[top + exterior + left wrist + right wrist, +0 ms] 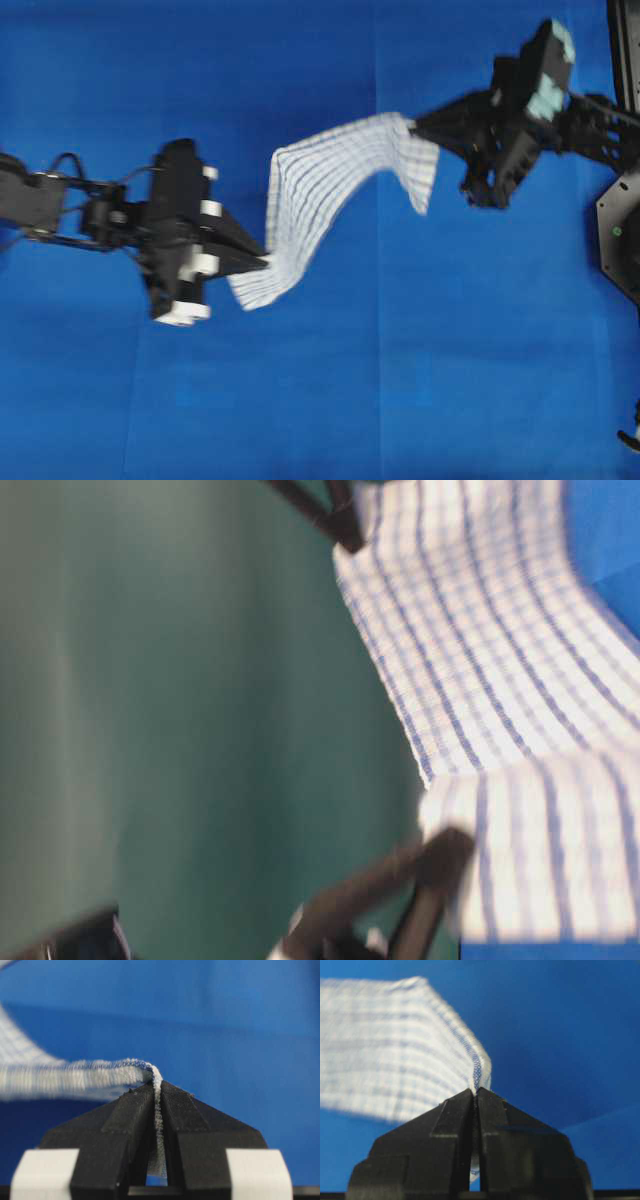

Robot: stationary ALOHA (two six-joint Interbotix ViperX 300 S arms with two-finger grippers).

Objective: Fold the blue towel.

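Note:
The blue towel (320, 190), white with thin blue stripes, hangs in the air stretched between both grippers, sagging and twisted in the middle. My left gripper (262, 262) is shut on its lower left corner; the hem (158, 1110) is pinched between the jaws in the left wrist view. My right gripper (418, 126) is shut on its upper right corner, with a short flap hanging below; the hem (477, 1072) runs into the closed jaws in the right wrist view. The table-level view shows the towel (480, 670) close up, blurred.
The plain blue table covering (330, 400) lies under everything. A black arm base (620, 230) stands at the right edge. A green backdrop (180, 720) fills the left of the table-level view.

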